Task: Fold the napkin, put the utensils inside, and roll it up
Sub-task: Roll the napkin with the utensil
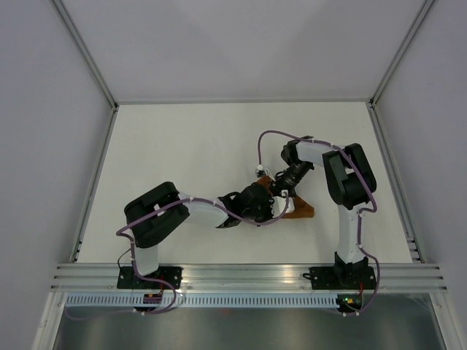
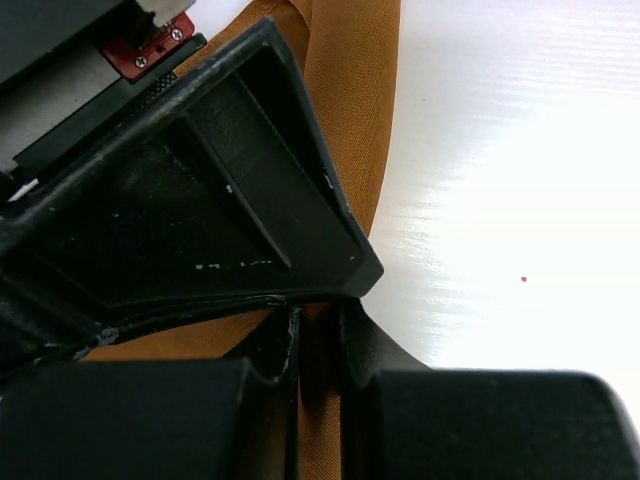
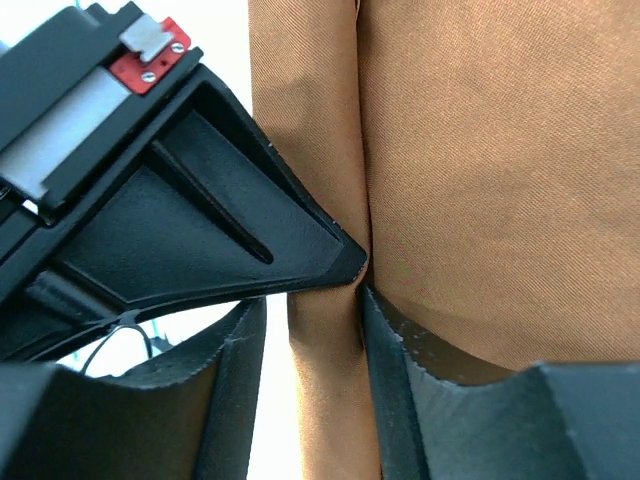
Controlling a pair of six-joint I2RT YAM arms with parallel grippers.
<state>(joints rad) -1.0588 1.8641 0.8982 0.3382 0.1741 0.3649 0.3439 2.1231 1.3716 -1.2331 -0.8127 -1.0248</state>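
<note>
Where everything sits: table (image 1: 182, 146), white, walled on three sides, your arms' bases at its near edge.
Left arm (image 1: 160, 215): reaches from the near-left corner to a spot right of the table's centre.
Right arm (image 1: 350, 179): elbow up by the right edge, bends back left to meet the other arm.
Napkin (image 1: 300, 210): rust-orange, right of centre, closer to the near edge than the far one. From above you see only a pointed bit sticking out toward the right edge and a patch up and to the left, between the grippers; the rest is hidden under both grippers. Wrist views show it gathered into a long narrow fold on the table, with a wider flat layer beside it.
Left gripper (image 2: 318, 335): pressed together on that narrow fold, orange cloth filling the slot between its fingers (image 2: 420, 420).
Right gripper (image 3: 315, 320): astride the same fold, one pad (image 3: 400, 380) against the cloth, a sliver of white showing on the other side. Loose, not clamped.
Contact: the two grippers sit nose to nose over the fold, tips touching or just apart.
</note>
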